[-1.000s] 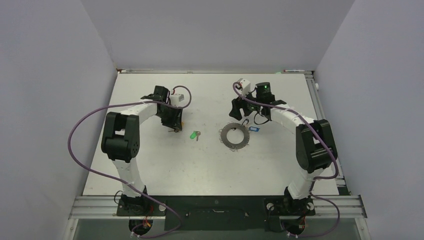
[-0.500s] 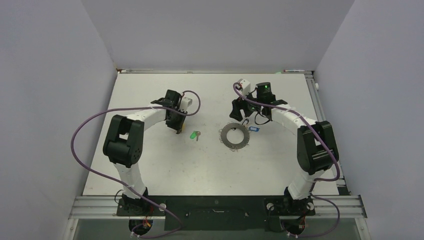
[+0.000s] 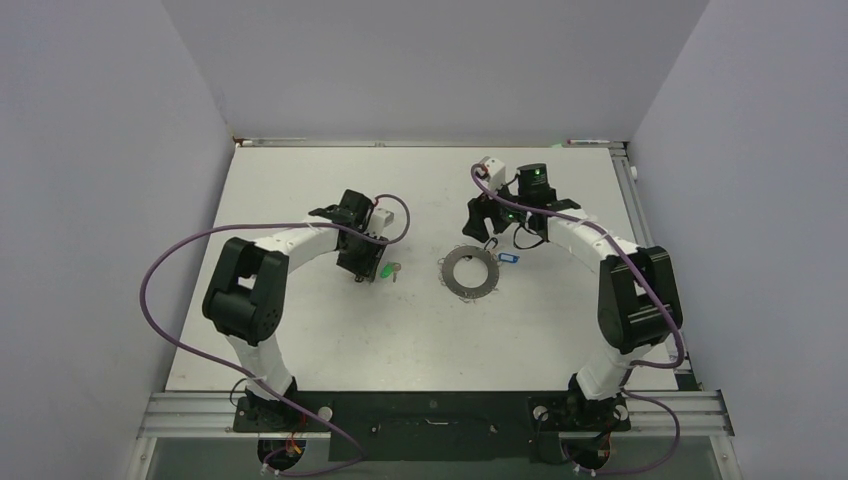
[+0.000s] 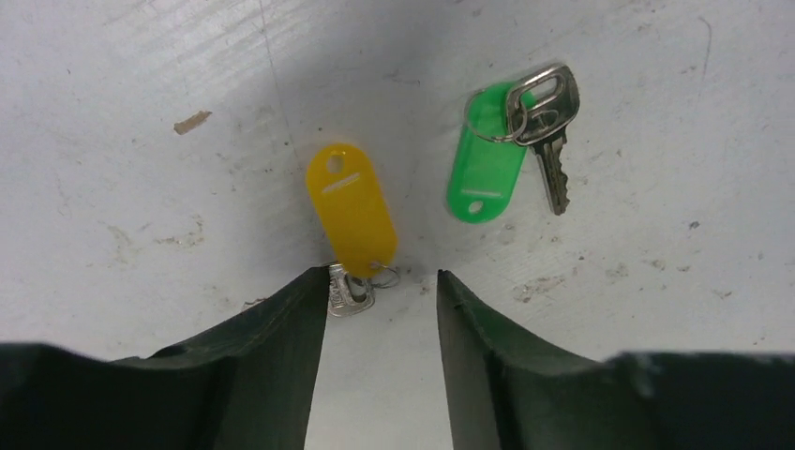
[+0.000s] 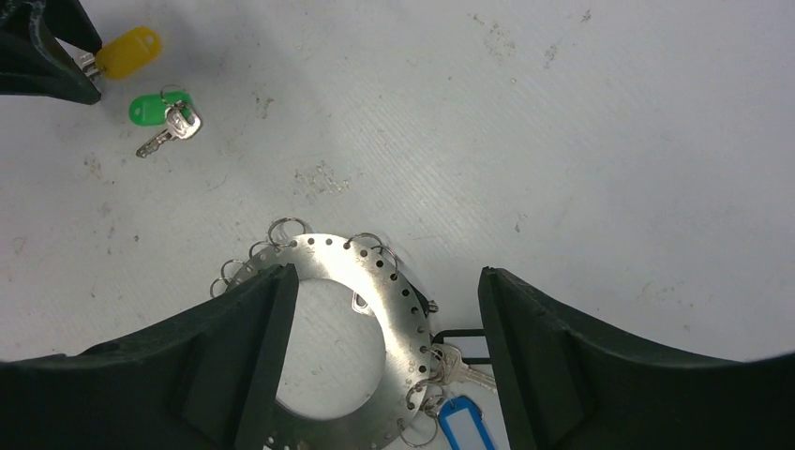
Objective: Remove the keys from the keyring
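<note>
My left claw [image 4: 377,277] stands partly open, gripping nothing. The yellow key [image 4: 352,206] lies flat on the bench [image 4: 141,94], mid-frame in the left wrist view, its metal end right at the tip of the left finger. The green key [image 4: 487,169] lies loose just to its right. In the overhead view the keyring [image 3: 471,270] sits right of centre, with the blue key [image 3: 507,258] hooked on its right edge. My right claw [image 5: 384,272] gapes wide and empty, the ring's rim showing between its fingers.
</note>
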Available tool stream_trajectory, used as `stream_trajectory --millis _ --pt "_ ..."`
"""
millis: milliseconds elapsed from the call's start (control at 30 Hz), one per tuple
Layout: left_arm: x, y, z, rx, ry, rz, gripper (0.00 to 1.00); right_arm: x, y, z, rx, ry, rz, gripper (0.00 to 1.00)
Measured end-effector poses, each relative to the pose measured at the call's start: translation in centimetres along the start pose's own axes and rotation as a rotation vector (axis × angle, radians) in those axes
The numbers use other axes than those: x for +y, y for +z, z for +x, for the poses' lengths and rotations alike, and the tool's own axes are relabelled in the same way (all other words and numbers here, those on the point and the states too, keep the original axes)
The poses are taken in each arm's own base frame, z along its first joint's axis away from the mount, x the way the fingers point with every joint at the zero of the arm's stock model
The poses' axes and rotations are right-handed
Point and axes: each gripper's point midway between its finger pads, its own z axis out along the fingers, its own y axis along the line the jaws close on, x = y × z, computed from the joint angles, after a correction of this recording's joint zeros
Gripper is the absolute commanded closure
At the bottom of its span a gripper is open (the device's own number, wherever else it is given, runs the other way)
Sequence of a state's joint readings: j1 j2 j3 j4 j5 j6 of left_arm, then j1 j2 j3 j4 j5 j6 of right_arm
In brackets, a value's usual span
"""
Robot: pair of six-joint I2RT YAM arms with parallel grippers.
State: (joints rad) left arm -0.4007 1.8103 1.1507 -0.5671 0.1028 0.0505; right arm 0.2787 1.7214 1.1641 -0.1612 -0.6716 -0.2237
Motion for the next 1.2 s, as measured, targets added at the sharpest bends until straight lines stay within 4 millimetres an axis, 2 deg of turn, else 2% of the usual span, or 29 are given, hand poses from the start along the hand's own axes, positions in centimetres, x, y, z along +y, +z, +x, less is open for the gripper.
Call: stream_trajectory --millis 67,133,167,233,333,400,567,633,700,767,833,900,967,1100,1200 --pt "-0.2 -0.4 0.2 0.009 -0.01 0.013 0.24 0.1 -0.5 -0.4 -0.008 -0.002 -0.002 0.19" --pt "-0.4 -1.4 0.0 -0.002 -0.021 0.029 0.02 0.2 -1.0 -0.9 -0.021 -0.006 -0.004 0.08" --pt "-0.4 -2.3 -0.5 -0.022 -0.028 0.036 0.03 0.2 -1.5 -1.2 -0.032 -0.008 -0.003 0.03" --pt "-0.2 -4.3 -2.1 -0.083 -0.044 0.052 0.04 -0.2 -2.4 -1.9 -0.056 -0.011 0.004 0.1" --pt "0.7 -8.3 -6.0 -0.215 -0.069 0.071 0.04 -1.1 -4.2 -3.0 -0.099 -0.011 0.028 0.1" --pt "1.7 -11.5 -9.3 -0.318 -0.092 0.094 0.04 -2.0 -5.5 -3.7 -0.124 -0.009 0.056 0.1" --pt "5.6 -19.4 -14.6 -0.498 -0.158 0.094 0.04 -4.8 -8.4 -5.3 -0.166 0.019 0.129 0.1" --pt "7.6 -22.0 -16.0 -0.549 -0.183 0.076 0.04 -6.5 -9.9 -5.9 -0.186 0.04 0.167 0.1" --pt "9.9 -23.7 -16.5 -0.582 -0.22 0.054 0.04 -8.6 -11.7 -5.8 -0.202 0.068 0.22 0.1" --pt "12.7 -24.4 -15.7 -0.586 -0.282 0.02 0.04 -10.9 -13.7 -5.0 -0.21 0.112 0.285 0.1" --pt "15.4 -24.3 -14.1 -0.56 -0.356 -0.023 0.04 -12.9 -15.5 -3.8 -0.207 0.159 0.345 0.1" --pt "17.9 -23.6 -12.2 -0.525 -0.421 -0.073 0.04 -14.6 -16.9 -2.1 -0.201 0.196 0.399 0.1" --pt "19.6 -22.1 -10.0 -0.474 -0.454 -0.122 0.04 -15.5 -17.6 0.4 -0.175 0.235 0.434 0.1" --pt "20.0 -16.8 -4.4 -0.295 -0.492 -0.152 0.04 -15.1 -17.0 6.7 -0.08 0.336 0.449 0.1" --pt "19.4 -13.8 -0.7 -0.174 -0.511 -0.156 0.04 -14.6 -16.8 9.2 -0.038 0.376 0.452 0.1"
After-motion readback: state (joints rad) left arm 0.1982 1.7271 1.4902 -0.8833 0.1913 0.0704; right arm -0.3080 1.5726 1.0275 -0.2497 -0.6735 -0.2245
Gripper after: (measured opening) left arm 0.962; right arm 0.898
